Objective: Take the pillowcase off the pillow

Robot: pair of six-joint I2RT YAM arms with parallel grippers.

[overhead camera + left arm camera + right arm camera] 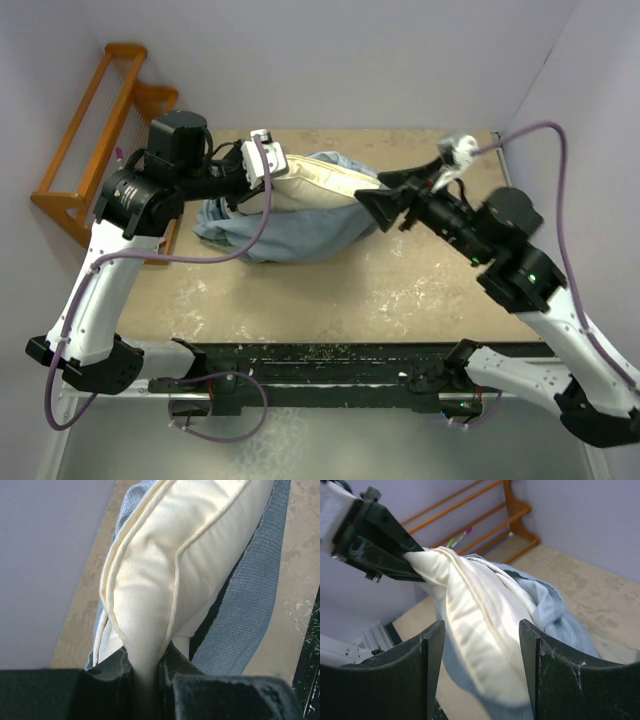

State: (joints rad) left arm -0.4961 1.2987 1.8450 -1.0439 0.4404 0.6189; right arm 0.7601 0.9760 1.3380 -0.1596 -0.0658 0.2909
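The cream pillow (pixel 322 186) hangs lifted across the back of the table, stretched between my two arms. My left gripper (pixel 268 168) is shut on its left corner, and the cream fabric (pixel 150 630) is squeezed into a narrow fold between the jaws (pixel 147 677). The blue-grey pillowcase (pixel 290 238) sags under and around the pillow's lower half, hanging above the tabletop (pixel 250 610). My right gripper (pixel 480 652) stands open at the pillow's right end (pixel 485 630), with the two fingers apart on either side of it. The pillowcase (pixel 555 610) lies just beyond.
A wooden rack (pixel 95 140) stands against the left wall (pixel 485 525). Purple-grey walls close in the back and both sides. The speckled beige tabletop (pixel 400 290) spreads in front of the cloth, and a black rail (pixel 330 360) runs along the near edge.
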